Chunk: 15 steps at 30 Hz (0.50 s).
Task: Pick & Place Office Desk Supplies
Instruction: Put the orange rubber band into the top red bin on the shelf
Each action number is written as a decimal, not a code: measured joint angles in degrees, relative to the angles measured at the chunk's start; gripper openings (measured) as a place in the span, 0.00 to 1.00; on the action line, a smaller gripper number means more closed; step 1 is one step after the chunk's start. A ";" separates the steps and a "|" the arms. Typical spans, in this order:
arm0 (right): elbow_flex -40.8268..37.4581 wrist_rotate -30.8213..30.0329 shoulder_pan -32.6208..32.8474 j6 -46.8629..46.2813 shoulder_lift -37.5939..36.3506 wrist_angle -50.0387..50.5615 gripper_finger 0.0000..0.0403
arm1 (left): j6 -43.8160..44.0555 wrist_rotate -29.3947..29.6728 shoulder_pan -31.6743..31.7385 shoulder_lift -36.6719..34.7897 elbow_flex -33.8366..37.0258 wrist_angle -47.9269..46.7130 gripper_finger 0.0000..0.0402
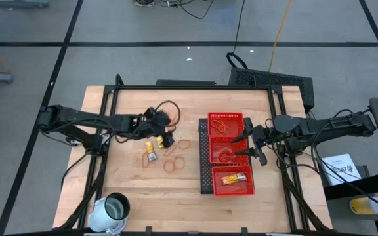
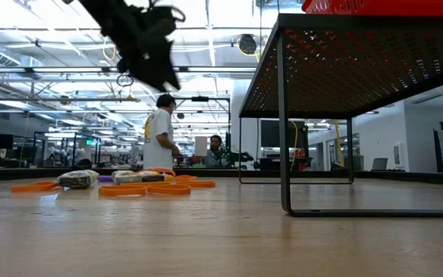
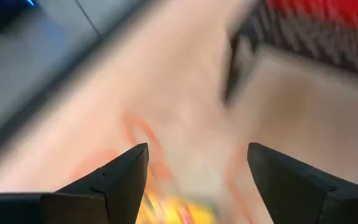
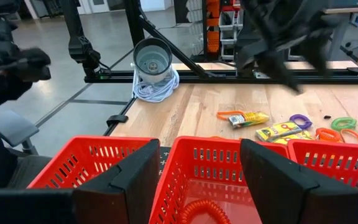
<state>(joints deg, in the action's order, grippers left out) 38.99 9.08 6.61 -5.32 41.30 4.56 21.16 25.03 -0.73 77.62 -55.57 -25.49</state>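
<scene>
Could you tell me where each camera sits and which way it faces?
High: overhead, straight down on table, both arms.
Low: table height, looking level; left gripper overhead.
Left wrist: down past open fingers at table.
Right wrist: open fingers above red tray.
Shared: high and right wrist both show white cup.

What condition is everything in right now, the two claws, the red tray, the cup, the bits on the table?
Left claw: open, empty, above the loose items.
Right claw: open, empty, over the tray's middle compartment.
Red tray: raised on legs, an item in each of its three compartments.
White cup: standing upright.
Rubber bands: loose on the table.
Yellow packet: flat on the table.
</scene>
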 joint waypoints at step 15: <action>0.01 -0.02 -0.02 4.66 0.00 0.00 0.53 | 43.00 -17.55 -9.92 0.00 7.28 -28.44 0.71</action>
<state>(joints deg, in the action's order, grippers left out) 39.00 9.06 6.59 -0.66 41.30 4.56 64.17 7.47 -10.65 77.62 -48.29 -53.93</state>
